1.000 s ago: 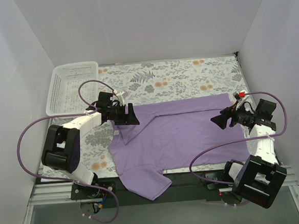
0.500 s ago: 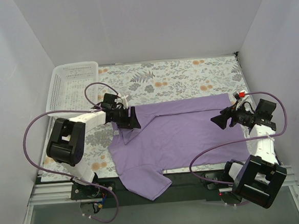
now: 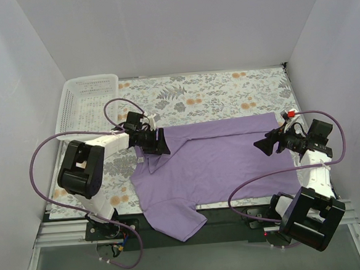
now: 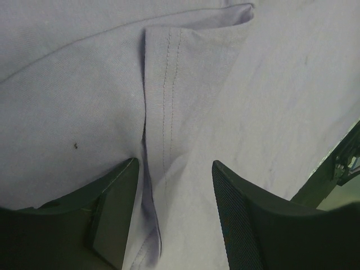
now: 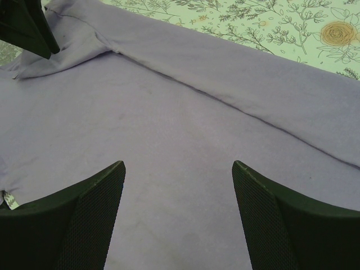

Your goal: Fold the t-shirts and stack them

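Lying spread on the flower-printed table cover (image 3: 214,92), the lavender t-shirt (image 3: 225,163) fills the space between our two arms, with one sleeve trailing over the table's near edge. Our left gripper (image 3: 162,142) is down at the shirt's far left corner. In its wrist view we see the two dark fingers (image 4: 115,208) standing apart, one on either side of a raised fold of cloth, where a double-stitched hem (image 4: 169,84) runs away from the camera. The gap between them is wide and nothing is pinched. Our right gripper (image 3: 259,145) hangs over the shirt's right side, its fingers spread wide above the bare fabric and gripping nothing. From that wrist we see a long crease crossing the cloth toward the far edge, and a small patch of the table cover at the left margin. A white mesh basket (image 3: 73,111) sits at the table's far left corner, apart from the shirt.
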`<state>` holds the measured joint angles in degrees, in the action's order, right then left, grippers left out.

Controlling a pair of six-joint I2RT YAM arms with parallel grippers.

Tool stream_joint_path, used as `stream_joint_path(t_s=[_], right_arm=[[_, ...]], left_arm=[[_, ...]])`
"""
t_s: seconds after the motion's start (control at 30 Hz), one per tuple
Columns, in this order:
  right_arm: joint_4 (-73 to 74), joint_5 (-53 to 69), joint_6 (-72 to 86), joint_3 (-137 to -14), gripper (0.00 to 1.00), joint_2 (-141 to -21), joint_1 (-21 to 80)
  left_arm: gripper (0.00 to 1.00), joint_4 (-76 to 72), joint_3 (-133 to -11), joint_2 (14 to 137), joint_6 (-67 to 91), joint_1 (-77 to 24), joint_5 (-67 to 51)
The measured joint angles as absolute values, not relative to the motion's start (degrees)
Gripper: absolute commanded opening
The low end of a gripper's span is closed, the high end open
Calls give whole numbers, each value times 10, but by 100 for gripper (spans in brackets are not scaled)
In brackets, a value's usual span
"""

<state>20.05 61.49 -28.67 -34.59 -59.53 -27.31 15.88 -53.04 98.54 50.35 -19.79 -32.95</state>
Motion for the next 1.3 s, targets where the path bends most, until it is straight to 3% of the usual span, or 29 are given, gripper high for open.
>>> stream_joint_path(t_s=[0.33, 0.6, 1.3], right_arm=[[201, 615, -287, -346, 83, -595, -273], [201, 615, -287, -346, 83, -595, -273], [201, 615, -287, -346, 84, -595, -273]], left_arm=[[54, 158, -530, 952, 503, -202, -309], [47, 154, -530, 950, 503, -204, -308], [47, 163, -530, 976, 503, -205, -294]])
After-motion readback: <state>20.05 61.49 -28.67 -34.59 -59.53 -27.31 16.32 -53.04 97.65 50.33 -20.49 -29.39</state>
